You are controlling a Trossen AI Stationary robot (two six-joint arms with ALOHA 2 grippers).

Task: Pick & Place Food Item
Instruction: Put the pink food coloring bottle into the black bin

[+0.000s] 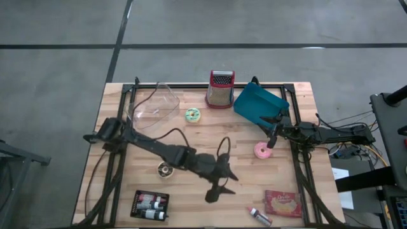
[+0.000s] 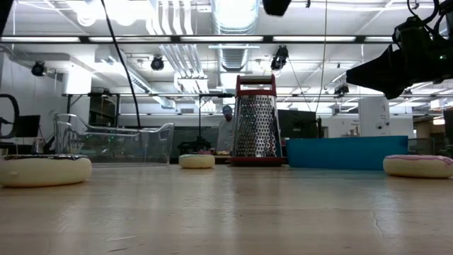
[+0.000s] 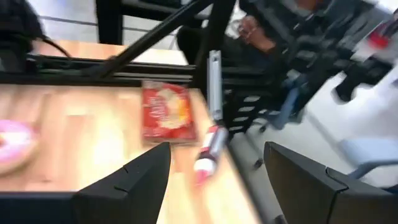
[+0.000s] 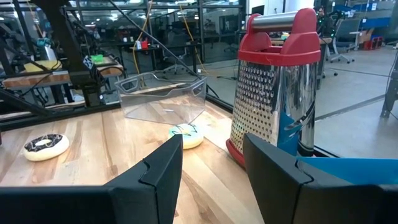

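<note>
A red snack packet (image 1: 283, 202) lies flat near the table's front right corner, with a pink-tipped tube (image 1: 259, 215) beside it. A pink donut (image 1: 262, 151), a green-iced donut (image 1: 193, 114) and a dark-topped donut (image 1: 166, 168) also lie on the wood. My left gripper (image 1: 222, 184) hangs open above the table's front middle. In its wrist view, its fingers (image 3: 216, 149) frame the packet (image 3: 165, 112) and the tube (image 3: 208, 149) farther off. My right gripper (image 1: 272, 137) waits open at the right, just beyond the pink donut, with nothing between its fingers (image 4: 212, 140).
A red-handled grater (image 1: 220, 89) and a blue bin (image 1: 259, 105) stand at the far edge, with a clear plastic container (image 1: 152, 102) at the far left. A black box of small bottles (image 1: 151, 205) sits at the front left. Bare wood lies between the donuts.
</note>
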